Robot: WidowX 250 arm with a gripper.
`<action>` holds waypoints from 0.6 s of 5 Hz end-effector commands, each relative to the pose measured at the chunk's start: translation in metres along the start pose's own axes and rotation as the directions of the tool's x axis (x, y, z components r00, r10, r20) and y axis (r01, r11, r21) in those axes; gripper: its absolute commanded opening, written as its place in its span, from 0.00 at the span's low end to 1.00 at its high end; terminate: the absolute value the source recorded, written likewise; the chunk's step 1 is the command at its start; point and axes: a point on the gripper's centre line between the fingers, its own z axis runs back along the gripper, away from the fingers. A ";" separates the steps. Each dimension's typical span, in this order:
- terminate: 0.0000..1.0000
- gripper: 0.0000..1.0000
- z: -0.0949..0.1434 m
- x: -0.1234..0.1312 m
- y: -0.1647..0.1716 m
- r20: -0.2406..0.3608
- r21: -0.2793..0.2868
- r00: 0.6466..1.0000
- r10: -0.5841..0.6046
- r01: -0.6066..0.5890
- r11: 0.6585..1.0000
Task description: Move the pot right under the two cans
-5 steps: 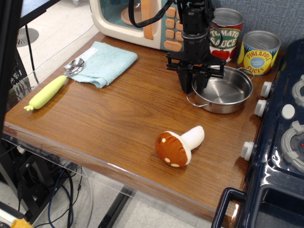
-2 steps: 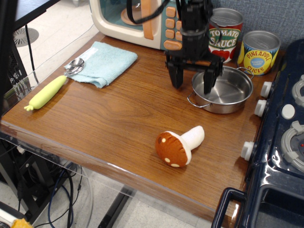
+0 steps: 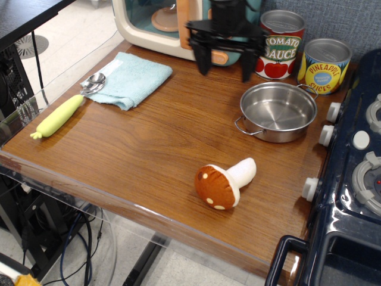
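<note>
The shiny steel pot (image 3: pixel 278 111) with two wire loop handles sits on the wooden table, just in front of the two cans. The red-and-green Tomato Sauce can (image 3: pixel 280 52) and the yellow-and-blue Pineapple Slices can (image 3: pixel 324 65) stand upright against the back wall. My gripper (image 3: pixel 225 64) hangs above the table to the upper left of the pot, in front of the toy microwave. Its fingers are spread wide and hold nothing. It is clear of the pot.
A toy microwave (image 3: pixel 166 24) stands at the back. A blue towel (image 3: pixel 132 78), a spoon (image 3: pixel 93 82) and a yellow-green toy vegetable (image 3: pixel 58 116) lie at the left. A plush mushroom (image 3: pixel 225 182) lies at the front. A dark toy stove (image 3: pixel 357 161) borders the right edge.
My gripper let go of the pot's left rim, opened wide, and rose up and to the left. The pot stays in place under the cans.
</note>
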 end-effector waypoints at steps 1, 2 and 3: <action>0.00 1.00 0.026 0.005 0.001 0.074 -0.005 0.997 -0.004 0.005 1.000; 0.00 1.00 0.026 0.005 0.001 0.074 -0.005 0.997 -0.004 0.005 1.000; 1.00 1.00 0.026 0.005 0.001 0.074 -0.005 0.997 -0.004 0.005 1.000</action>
